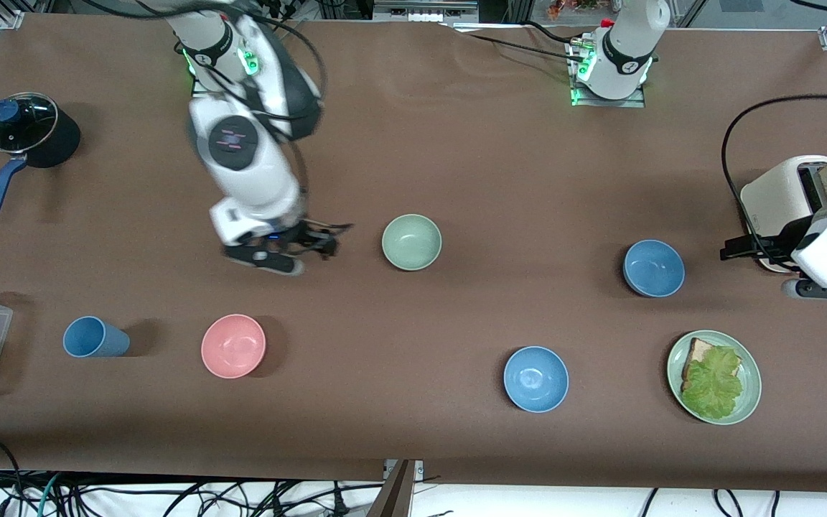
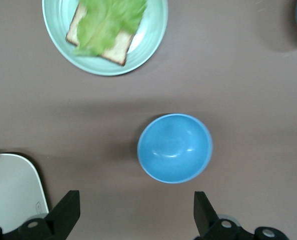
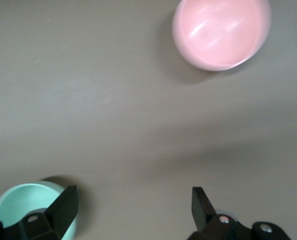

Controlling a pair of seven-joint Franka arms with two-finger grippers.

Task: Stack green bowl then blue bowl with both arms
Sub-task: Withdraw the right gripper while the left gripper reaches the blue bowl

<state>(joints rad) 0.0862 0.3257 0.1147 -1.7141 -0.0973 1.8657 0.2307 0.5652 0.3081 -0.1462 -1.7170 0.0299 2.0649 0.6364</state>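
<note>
My right hand (image 1: 290, 251) hung over bare bench (image 1: 456, 143), its fingers spread apart and holding nothing. The green bowl (image 1: 411, 242) sat upright and empty on the bench just beside that hand, toward the left arm's end, not touching it. In the right wrist view the bowl's rim showed partly under one fingertip, outside the gap between the fingers. The pink bowl (image 1: 233, 345) lay nearer the front camera than the right hand, well apart from it.

My left hand (image 1: 826, 290) hung at the left arm's end of the bench, close against the toaster (image 1: 779, 197), fingers likewise spread and empty. The blue bowl (image 1: 653, 268) stood upright and empty toward the right arm's end from that hand, apart from it. In the left wrist view it lay ahead of the open fingers, roughly in line with the gap. The brighter blue bowl (image 1: 535, 378) and the green plate (image 1: 751, 388) with bread and lettuce both lay nearer the front camera than the blue bowl. Green and blue bowls were well apart, unstacked.
</note>
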